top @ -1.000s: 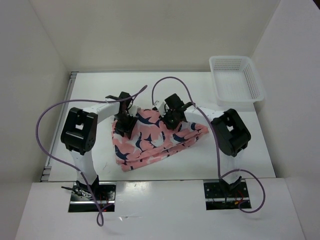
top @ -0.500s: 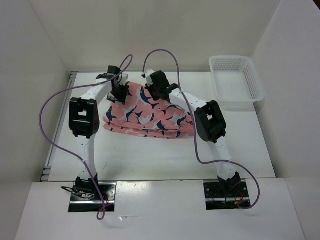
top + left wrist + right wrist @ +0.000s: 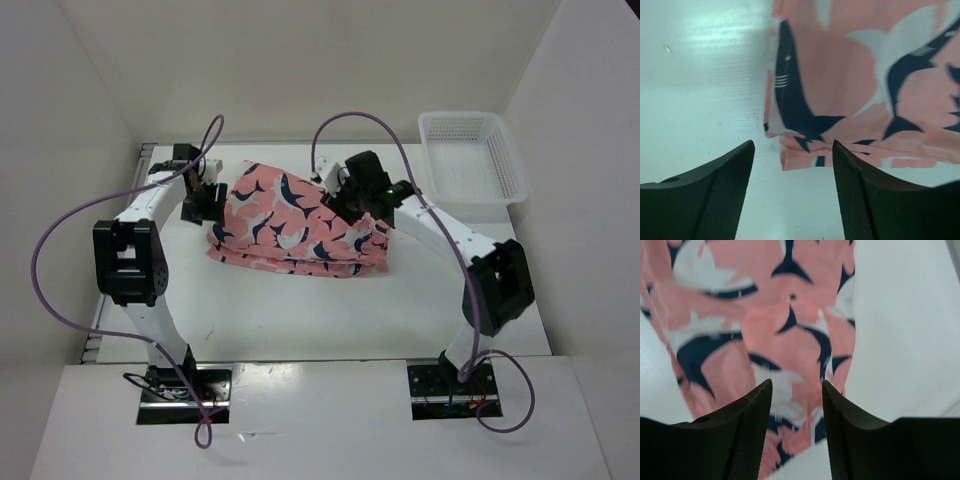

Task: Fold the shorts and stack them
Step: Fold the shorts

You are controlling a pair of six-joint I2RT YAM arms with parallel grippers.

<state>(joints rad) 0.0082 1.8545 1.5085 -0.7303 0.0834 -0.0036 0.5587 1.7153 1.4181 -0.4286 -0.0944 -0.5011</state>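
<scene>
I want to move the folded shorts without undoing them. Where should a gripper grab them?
Probably the left edge of the shorts, coming in low from the left: the folded layers lie stacked and exposed there, so one pinch could catch all.

- You had no text, label, brand, number or sign that could be read in any of your three views.
- The shorts (image 3: 865,75), lying just ahead of the jaws in both wrist views, carried only a navy-and-white fish-shape print, with no lettering that could be made out.
</scene>
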